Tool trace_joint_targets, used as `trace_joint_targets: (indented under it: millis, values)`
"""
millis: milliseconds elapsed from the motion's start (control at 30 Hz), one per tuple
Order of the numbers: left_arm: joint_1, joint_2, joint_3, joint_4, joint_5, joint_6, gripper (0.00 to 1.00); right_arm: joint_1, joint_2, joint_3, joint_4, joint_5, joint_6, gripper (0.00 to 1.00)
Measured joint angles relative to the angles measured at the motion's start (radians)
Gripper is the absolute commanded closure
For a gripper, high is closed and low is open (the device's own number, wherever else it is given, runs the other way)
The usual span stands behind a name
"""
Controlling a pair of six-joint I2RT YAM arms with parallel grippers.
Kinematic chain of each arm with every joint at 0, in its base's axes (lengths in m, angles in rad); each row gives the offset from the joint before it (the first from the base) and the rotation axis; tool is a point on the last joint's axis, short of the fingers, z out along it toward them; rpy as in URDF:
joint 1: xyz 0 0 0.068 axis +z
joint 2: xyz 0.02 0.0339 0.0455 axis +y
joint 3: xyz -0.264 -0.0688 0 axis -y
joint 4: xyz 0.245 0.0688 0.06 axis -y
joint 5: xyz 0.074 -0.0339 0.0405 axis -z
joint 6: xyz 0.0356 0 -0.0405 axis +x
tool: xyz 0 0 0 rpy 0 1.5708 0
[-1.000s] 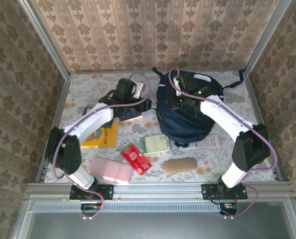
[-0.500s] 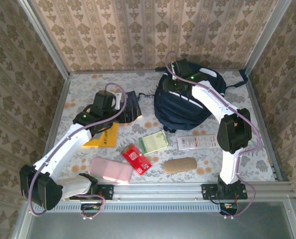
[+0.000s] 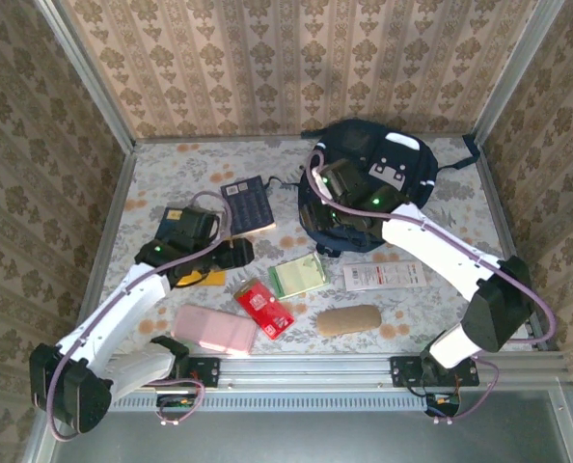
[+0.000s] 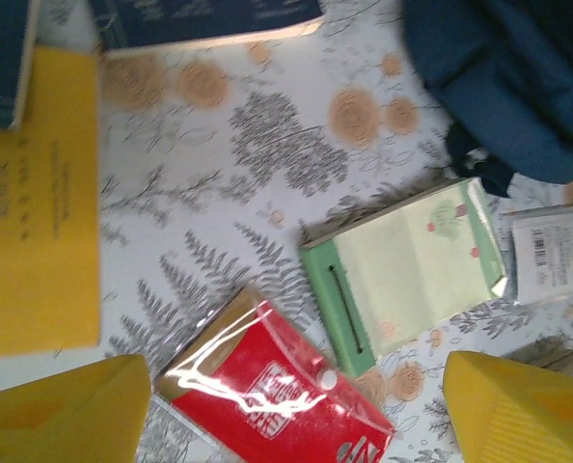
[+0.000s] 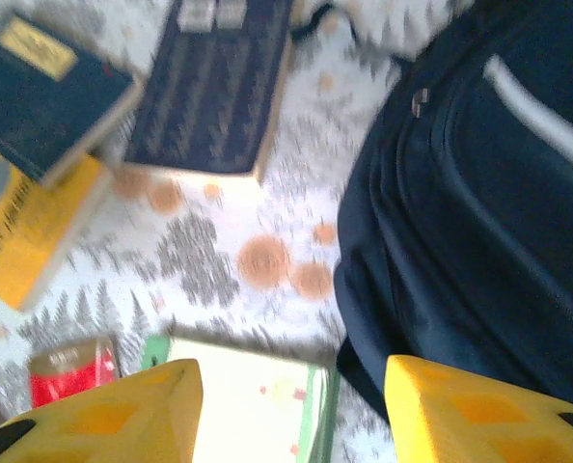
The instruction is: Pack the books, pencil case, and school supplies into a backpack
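Two wide-open, empty pincers: the left gripper (image 4: 296, 371) hovers over the flat red plastic packet (image 4: 267, 395) near six o'clock, and the right gripper (image 5: 291, 386) is beside the big navy fabric backpack (image 3: 364, 145) at one. Looks like a supplies pickup, needing a low pinch on that thin packet. The pale green pad (image 4: 412, 270) crowds it at three o'clock.

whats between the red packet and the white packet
The pale green pad lies between the red packet and the white packet, as the left wrist view shows.
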Motion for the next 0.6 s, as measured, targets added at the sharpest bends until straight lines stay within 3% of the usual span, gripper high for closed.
trace_joint_targets:
  millis: [167, 400, 600]
  values:
    - [0.013, -0.049, -0.037, -0.067, -0.017, -0.041, 0.19, 0.087, -0.011, -0.1, -0.104, 0.033, 0.015, 0.28]
    - [0.031, -0.059, -0.042, -0.122, -0.046, -0.093, 0.17, 0.139, -0.187, -0.249, -0.234, 0.045, 0.165, 0.29]
    - [0.032, -0.071, -0.034, -0.337, -0.106, -0.262, 0.06, 0.206, -0.193, -0.25, -0.238, 0.025, 0.195, 0.29]
